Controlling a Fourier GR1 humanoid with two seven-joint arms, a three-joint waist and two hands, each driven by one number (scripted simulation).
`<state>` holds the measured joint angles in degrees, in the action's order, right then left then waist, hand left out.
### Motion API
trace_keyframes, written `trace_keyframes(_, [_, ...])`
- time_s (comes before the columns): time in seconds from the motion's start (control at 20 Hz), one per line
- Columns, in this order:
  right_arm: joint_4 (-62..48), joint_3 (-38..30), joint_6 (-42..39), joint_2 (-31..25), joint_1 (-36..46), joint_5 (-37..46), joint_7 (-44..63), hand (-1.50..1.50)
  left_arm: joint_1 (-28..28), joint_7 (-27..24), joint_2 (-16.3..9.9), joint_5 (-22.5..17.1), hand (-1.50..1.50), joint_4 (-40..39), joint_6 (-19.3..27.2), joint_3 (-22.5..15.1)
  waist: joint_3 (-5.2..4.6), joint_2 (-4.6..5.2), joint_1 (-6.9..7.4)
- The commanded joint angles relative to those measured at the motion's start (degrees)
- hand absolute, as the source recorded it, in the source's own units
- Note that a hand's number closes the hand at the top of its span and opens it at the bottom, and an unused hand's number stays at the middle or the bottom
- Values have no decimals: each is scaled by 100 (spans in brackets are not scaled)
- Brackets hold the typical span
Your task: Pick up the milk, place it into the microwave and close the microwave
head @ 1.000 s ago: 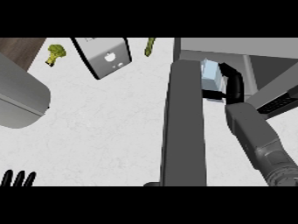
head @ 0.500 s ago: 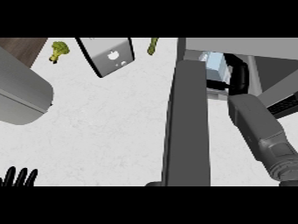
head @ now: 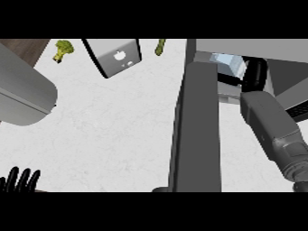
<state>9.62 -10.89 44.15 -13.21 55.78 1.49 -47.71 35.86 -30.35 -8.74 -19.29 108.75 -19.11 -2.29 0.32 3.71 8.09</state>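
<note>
Right hand (head: 255, 74): black, reached into the grey box-shaped microwave (head: 276, 52) cavity, fingers curled round the pale blue-and-white milk carton (head: 226, 63); grey forearm runs in past the door's right face.
Milk: inside the microwave mouth, just beyond the door's far end, part hidden by the hand; cannot tell whether resting on the cavity floor or held above it.
Why held so: looks like the placing step, carton carried deep enough to clear the door's swing before release.
Door: long dark grey slab-like microwave door (head: 196, 131), swung open toward the view, flat and matte, standing between the forearm and the open counter.
Left hand (head: 17, 181): black, far left of the microwave at the lower edge, fingers straight and up, resting, holding nothing.
Counter: white, faintly marbled counter top (head: 116, 126), smooth.
Left of the microwave: black-edged grey box-shaped object with a white logo (head: 119, 56), leaning; small yellow-green vegetable piece (head: 160, 46) between it and the microwave; knobbly green broccoli floret (head: 63, 49) further left.
Far left: large rounded grey metal body (head: 13, 92), identity unclear.
Remaining, judged: let go, pull arm out, shut door.
</note>
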Motion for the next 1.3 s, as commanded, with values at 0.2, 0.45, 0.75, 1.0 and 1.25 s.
trace_keyframes(0.2, [-74,-112,785,-48,86,56,-154,150,-113,-106,79,128,-150,-213,-8,-77,3,38,103])
trace_keyframes(0.45, [-939,392,2279,-426,-533,674,1358,-150,-222,-52,-52,141,-150,-79,-82,-60,-65,191,239])
trace_keyframes(0.75, [-896,993,1381,-146,-101,1254,1576,-150,-294,4,-47,181,-150,-159,-122,-164,9,86,429])
trace_keyframes(1.0, [-893,1138,1001,205,126,1396,1497,-150,-398,42,-39,225,-150,-173,-19,-92,17,69,350])
trace_keyframes(1.25, [-895,1175,639,448,173,1430,1429,-150,-533,-34,13,248,-150,-325,47,-15,13,57,265])
